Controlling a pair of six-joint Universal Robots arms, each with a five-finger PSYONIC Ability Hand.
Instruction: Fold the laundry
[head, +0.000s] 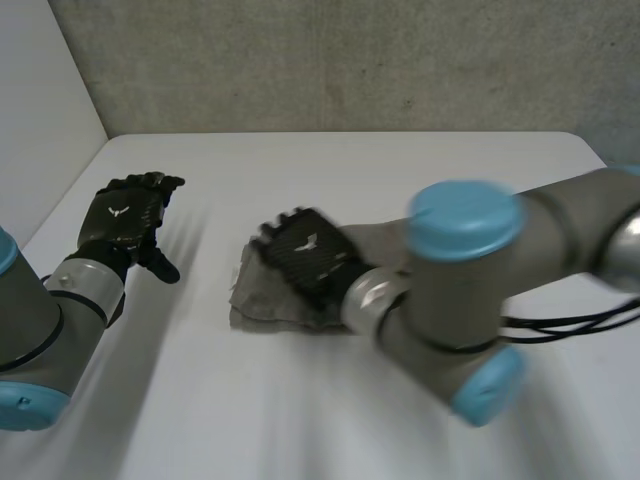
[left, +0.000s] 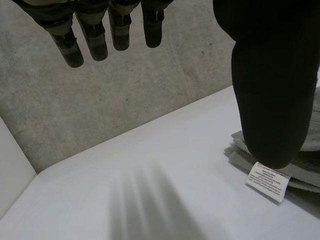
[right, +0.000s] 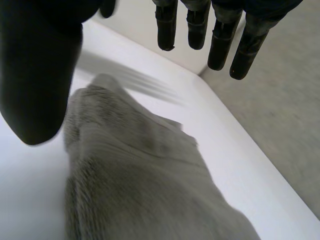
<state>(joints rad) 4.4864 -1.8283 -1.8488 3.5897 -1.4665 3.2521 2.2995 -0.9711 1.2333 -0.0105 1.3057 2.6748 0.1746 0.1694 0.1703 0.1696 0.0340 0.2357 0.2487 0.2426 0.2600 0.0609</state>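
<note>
we see the grey towel (head: 262, 300) folded into a compact stack mid-table (head: 400, 170) — the folding looks nearly done. our right hand (head: 305, 255) hovers over it, fingers straight, holding nothing; our left hand (head: 125, 215) hangs spread, well apart — maybe a last smoothing remains.

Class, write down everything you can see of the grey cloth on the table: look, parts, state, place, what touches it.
The grey cloth looks like fuzzy towelling, folded into a small flat stack with layered edges. A white label sticks out at one edge. It lies near the middle of the white table. The right hand, fingers straight, is over it; contact cannot be told. The left hand is apart.
</note>
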